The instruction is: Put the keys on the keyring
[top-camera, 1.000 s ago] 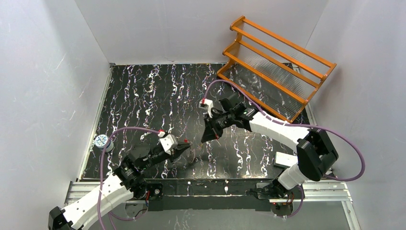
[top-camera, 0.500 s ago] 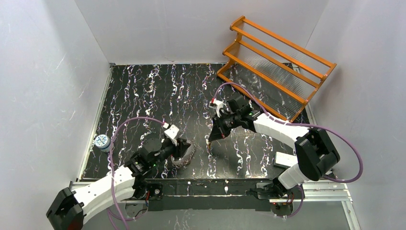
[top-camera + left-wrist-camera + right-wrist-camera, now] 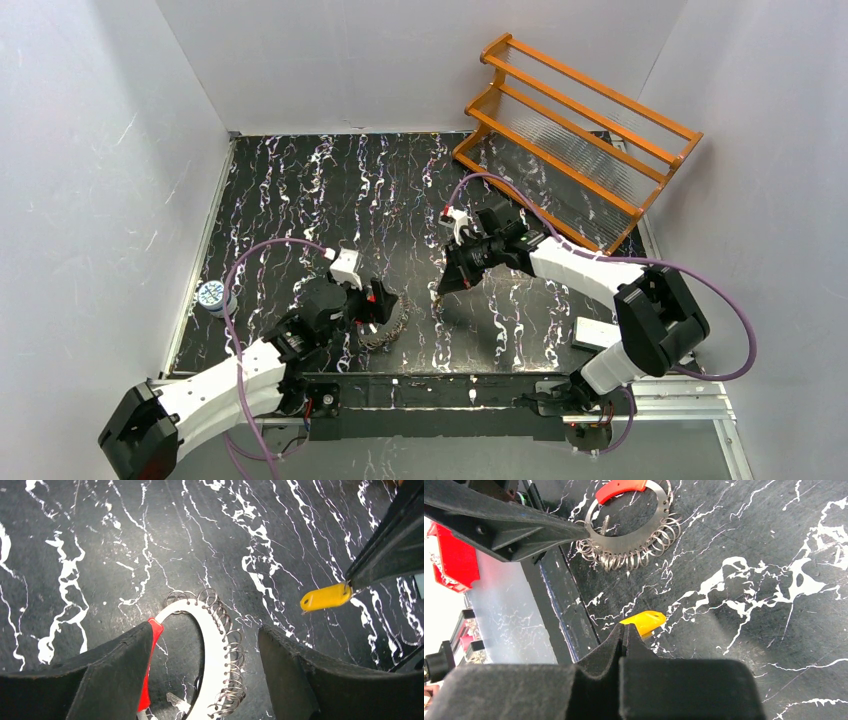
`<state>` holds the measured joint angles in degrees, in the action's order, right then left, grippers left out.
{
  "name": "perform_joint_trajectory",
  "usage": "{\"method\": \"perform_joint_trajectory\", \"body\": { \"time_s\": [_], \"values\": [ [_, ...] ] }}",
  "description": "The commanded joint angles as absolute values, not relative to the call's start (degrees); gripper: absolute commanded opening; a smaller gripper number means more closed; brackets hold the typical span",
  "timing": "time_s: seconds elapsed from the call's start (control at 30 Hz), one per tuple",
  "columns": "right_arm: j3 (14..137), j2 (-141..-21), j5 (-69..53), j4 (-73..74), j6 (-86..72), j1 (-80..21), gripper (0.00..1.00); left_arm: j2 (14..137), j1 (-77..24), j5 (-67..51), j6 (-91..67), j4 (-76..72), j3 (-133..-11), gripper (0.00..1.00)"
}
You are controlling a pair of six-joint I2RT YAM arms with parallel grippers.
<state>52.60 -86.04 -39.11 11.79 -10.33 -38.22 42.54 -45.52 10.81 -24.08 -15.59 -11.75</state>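
The keyring (image 3: 216, 652), a flat whitish loop with a red section and several small wire rings along its edge, lies on the black marbled table (image 3: 300, 200). It also shows in the right wrist view as the keyring (image 3: 624, 542) and from above as the keyring (image 3: 386, 325). A small silvery key (image 3: 172, 701) lies inside the loop. My left gripper (image 3: 205, 635) hangs open over it, one finger on each side, the left finger covering part of the red section. My right gripper (image 3: 624, 627) is shut on a yellow key (image 3: 647, 620), held just above the table to the right of the keyring.
An orange rack (image 3: 580, 130) stands at the back right. A small round blue-white object (image 3: 212, 294) sits at the table's left edge, and a white block (image 3: 597, 332) lies near the right arm's base. White walls enclose the table.
My left gripper has opened and let go of the keyring, which now lies on the table below it. The right gripper shifted slightly right with the yellow key, and is still moving.
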Motion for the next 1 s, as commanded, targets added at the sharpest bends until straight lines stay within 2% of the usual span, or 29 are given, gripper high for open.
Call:
{"method": "perform_joint_trajectory", "body": {
  "time_s": [0.0,0.1,0.2,0.33,0.53,0.73,0.97],
  "values": [
    [52.0,-88.4,-37.6,11.5,-10.4,-37.7,0.01,42.3,-45.7,17.3,-34.6,-7.5,-15.2,0.78],
    [52.5,-91.7,-37.5,12.8,-10.1,-37.6,0.02,43.1,-45.7,18.0,-37.9,-3.9,-16.4,0.82],
    [52.4,-94.5,-35.7,13.3,-10.3,-37.6,0.08,44.5,-45.6,19.1,-41.5,-0.5,-17.7,0.88],
    [53.0,-96.1,-33.4,14.1,-10.0,-37.6,0.21,47.2,-45.4,19.0,-43.5,4.2,-19.9,0.94],
    [55.9,-96.2,-31.1,16.9,-7.5,-37.6,0.34,52.0,-43.4,14.7,-44.4,4.9,-22.8,0.98],
    [59.0,-95.5,-31.2,18.7,-6.4,-38.6,0.39,55.5,-36.9,6.5,-44.9,3.6,-24.2,0.98],
    [63.3,-98.6,-28.8,17.3,-7.8,-47.6,0.4,52.9,-28.6,0.2,-44.2,8.4,-25.3,0.98]
  ]
}}
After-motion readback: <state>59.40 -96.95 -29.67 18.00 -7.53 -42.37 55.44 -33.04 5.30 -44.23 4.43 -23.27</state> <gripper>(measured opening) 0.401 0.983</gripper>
